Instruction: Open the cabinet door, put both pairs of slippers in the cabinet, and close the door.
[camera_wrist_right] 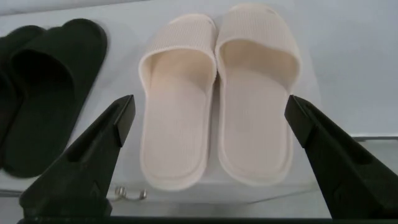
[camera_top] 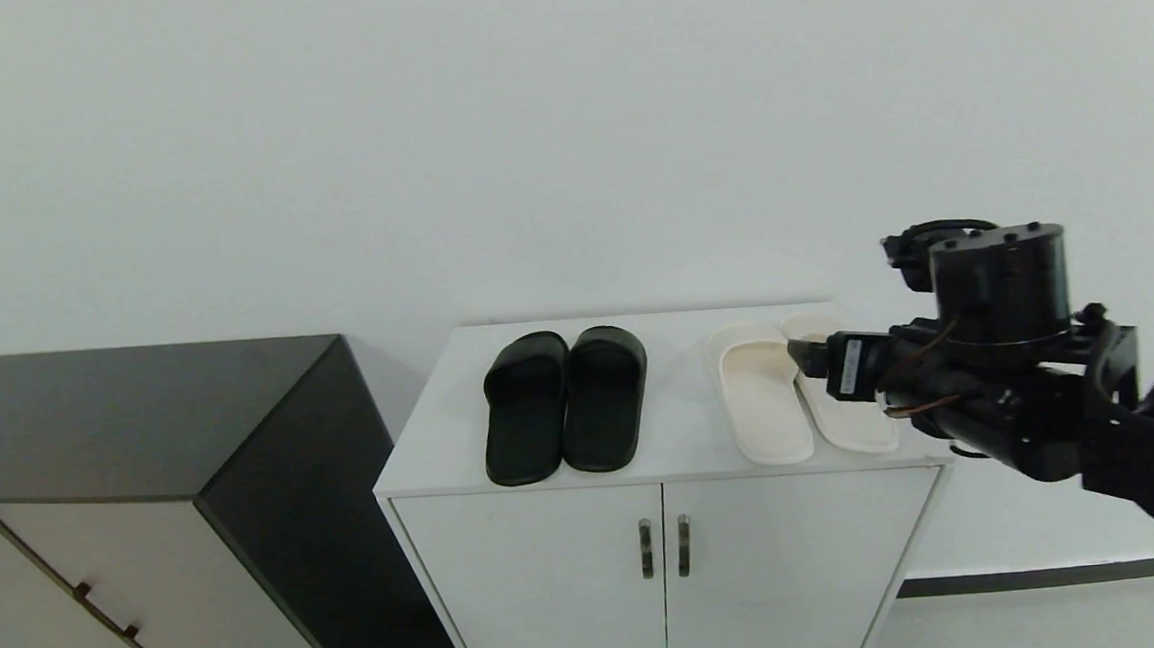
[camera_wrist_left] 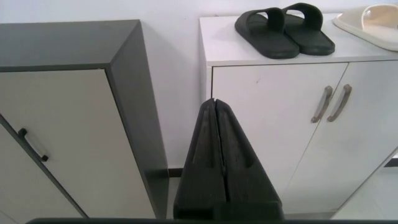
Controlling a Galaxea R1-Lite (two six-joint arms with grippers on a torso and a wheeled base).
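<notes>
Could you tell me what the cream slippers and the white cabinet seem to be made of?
Cream slippers: probably moulded foam or rubber, matte, with finely ribbed footbeds. White cabinet: likely laminated board, with smooth flat panels; its handles look like brushed metal.

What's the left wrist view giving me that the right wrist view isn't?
Left wrist adds: the dark-topped cabinet, the white cabinet with its doors closed, and the shut left hand. Right wrist adds: the whole cream pair, framed by the open right hand. Both: the black slippers on top.
</notes>
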